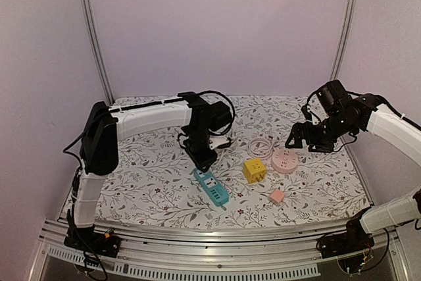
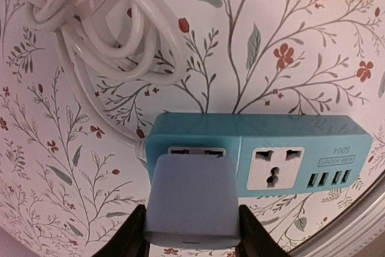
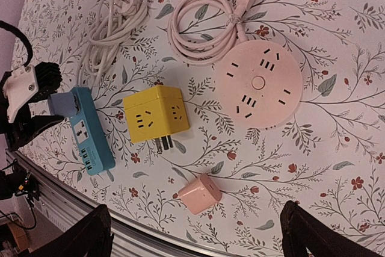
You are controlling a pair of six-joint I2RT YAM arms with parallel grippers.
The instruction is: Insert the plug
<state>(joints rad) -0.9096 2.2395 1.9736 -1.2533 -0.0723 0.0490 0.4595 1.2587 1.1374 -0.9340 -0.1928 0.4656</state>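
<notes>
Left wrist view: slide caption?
Left fingers hold a grey plug at the end socket of the teal power strip, white cable coiled beyond.

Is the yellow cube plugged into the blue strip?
No, the yellow cube sits apart from the blue strip, with its metal prongs showing.

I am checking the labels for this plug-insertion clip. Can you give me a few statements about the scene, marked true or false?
1. The left gripper holds the grey-blue plug at the blue power strip. True.
2. The right gripper is shut on the small pink adapter. False: its jaws are open and hold nothing, and the adapter lies on the table.
3. The yellow cube socket lies between the blue power strip and the round pink socket. True.
4. A plug sits in the strip's outlet next to its USB ports. False: that outlet is empty, and the held plug is at the outlet farther from the ports.
</notes>
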